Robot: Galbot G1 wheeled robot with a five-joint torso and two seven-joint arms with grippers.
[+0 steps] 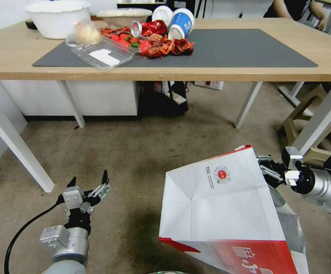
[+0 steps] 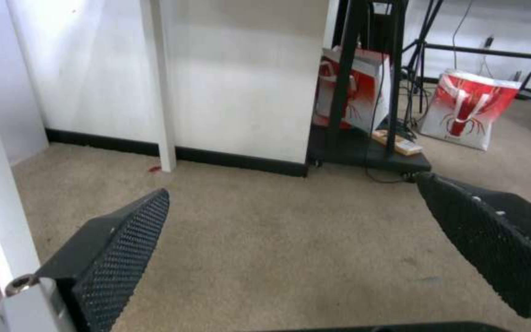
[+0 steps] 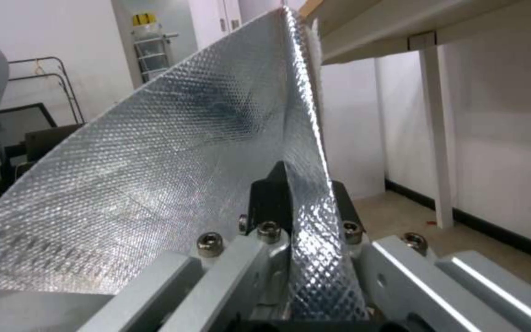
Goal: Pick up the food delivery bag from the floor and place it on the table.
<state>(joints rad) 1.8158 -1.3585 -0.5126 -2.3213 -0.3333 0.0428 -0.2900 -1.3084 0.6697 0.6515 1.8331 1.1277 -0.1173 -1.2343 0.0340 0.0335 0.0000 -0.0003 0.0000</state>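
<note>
1. The food delivery bag (image 1: 226, 205) hangs tilted above the carpet floor (image 1: 135, 160), short of the table (image 1: 249, 72).
2. The right gripper (image 1: 267, 169) is clamped on only the bag's thin foil-lined rim (image 3: 302, 193); the paper could tear or slip.
3. The tilted bag might catch the table edge.
4. The left gripper (image 1: 89, 182) waits low, jaws spread, holding nothing.
</note>
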